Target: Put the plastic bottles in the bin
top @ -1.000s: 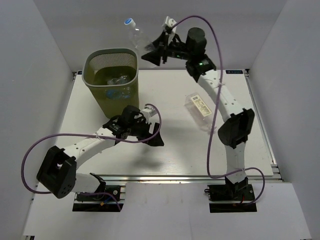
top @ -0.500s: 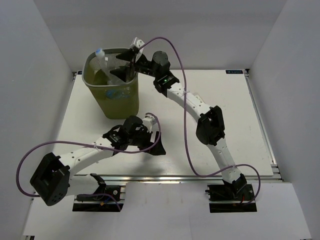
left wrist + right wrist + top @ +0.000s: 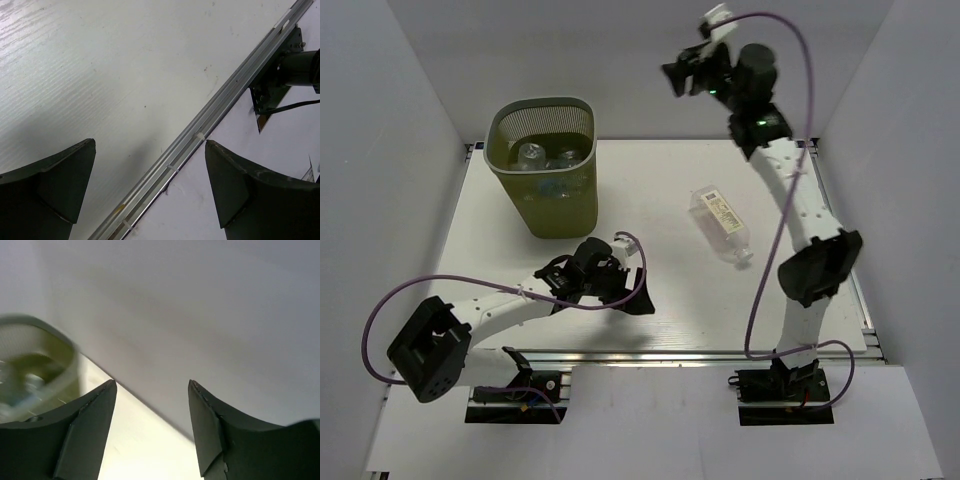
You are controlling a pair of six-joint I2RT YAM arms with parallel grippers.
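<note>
- Where the table (image 3: 670,300) nears its front edge, we log the left gripper (image 3: 150,147): low, jaws apart, empty.
- Mid-table, to its far right: one plastic bottle (image 3: 720,222) lying flat, long axis far-left to near-right. We judge the left gripper nearer.
- Far left: bin (image 3: 555,200), bottles (image 3: 530,154) inside, count unclear.
- Farthest, raised: right gripper (image 3: 152,382), jaws spread, empty.

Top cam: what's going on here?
Two arms are binning plastic bottles. At least two bottles lie in the green bin. One clear bottle lies on the table, right of the bin. The right gripper is open and empty, raised past the table's far edge. The left gripper is open and empty, low near the front edge.
</note>
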